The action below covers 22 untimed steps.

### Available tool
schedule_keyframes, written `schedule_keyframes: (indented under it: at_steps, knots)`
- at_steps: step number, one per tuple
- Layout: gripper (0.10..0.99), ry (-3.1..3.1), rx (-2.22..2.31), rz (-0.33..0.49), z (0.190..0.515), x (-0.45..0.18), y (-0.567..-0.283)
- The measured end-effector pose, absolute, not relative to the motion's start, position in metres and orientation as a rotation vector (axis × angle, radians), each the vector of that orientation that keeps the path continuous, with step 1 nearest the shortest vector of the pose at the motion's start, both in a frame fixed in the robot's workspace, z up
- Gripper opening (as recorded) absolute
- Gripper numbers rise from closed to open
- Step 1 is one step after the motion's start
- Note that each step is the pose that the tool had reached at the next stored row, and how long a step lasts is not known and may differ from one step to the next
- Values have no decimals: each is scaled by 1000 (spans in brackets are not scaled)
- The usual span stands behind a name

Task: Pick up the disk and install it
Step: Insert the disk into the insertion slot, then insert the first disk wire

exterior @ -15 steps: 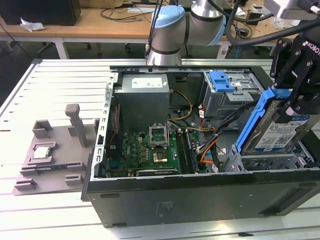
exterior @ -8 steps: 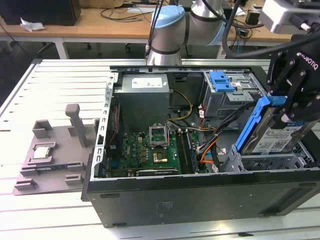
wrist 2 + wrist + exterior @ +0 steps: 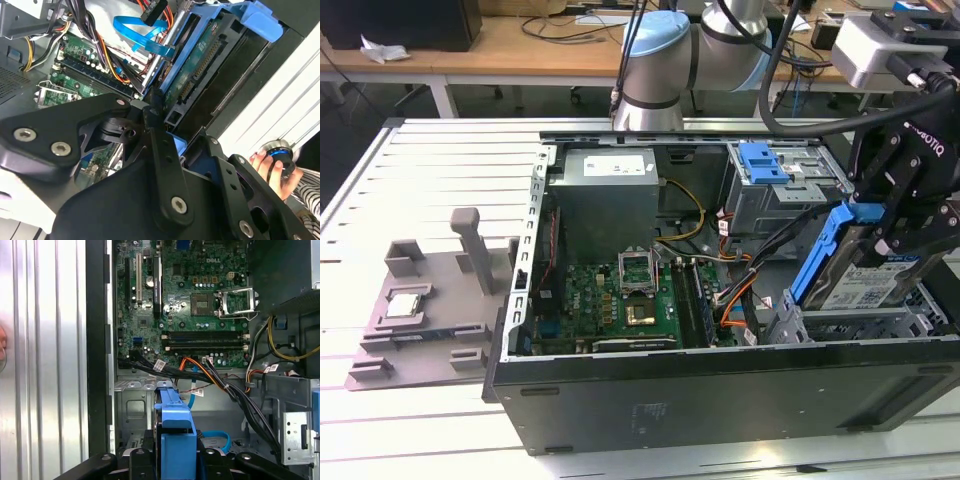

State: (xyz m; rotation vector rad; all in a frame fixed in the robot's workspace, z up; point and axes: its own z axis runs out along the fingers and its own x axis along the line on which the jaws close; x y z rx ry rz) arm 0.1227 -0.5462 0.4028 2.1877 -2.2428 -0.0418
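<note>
Exterior view: the black claw [image 3: 905, 215] is clamped on the rectangular silver-grey metal disk in its blue plastic bracket [image 3: 865, 275], tilted, lower end in the grey sheet-metal drive cage [image 3: 840, 325] at the open black computer case's [image 3: 720, 400] corner.
Risk: the tilted bracket could jam on the cage rails.
Risk, cables: orange and black leads [image 3: 735, 295] lie near and might get pinched.
Textures: smooth plastic, thin perforated steel, ribbed aluminium counter [image 3: 420, 190].

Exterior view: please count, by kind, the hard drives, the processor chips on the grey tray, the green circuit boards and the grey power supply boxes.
Silver-grey metal hard drive in blue plastic bracket: 1
Small square silver processor chip: 1
Green motherboard: 1
Grey metal power supply box: 1
Total: 4
</note>
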Motion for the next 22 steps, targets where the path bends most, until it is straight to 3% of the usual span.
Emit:
schedule_keyframes:
  at_steps: [4, 5, 10, 11, 12, 13, 15, 22]
  knots:
    - [380, -2243, 2188, -42, 403, 123, -546]
    - [443, -2243, 2188, -42, 403, 123, -546]
    - [443, -2243, 2188, -42, 403, 123, -546]
    - [427, -2243, 2188, -42, 403, 123, -546]
    - [361, -2243, 2188, -42, 403, 123, -546]
    - [239, -2243, 2188, -42, 403, 123, -546]
    - [118, -2243, 2188, -42, 403, 123, -546]
    - [106, -2243, 2188, -42, 402, 123, -546]
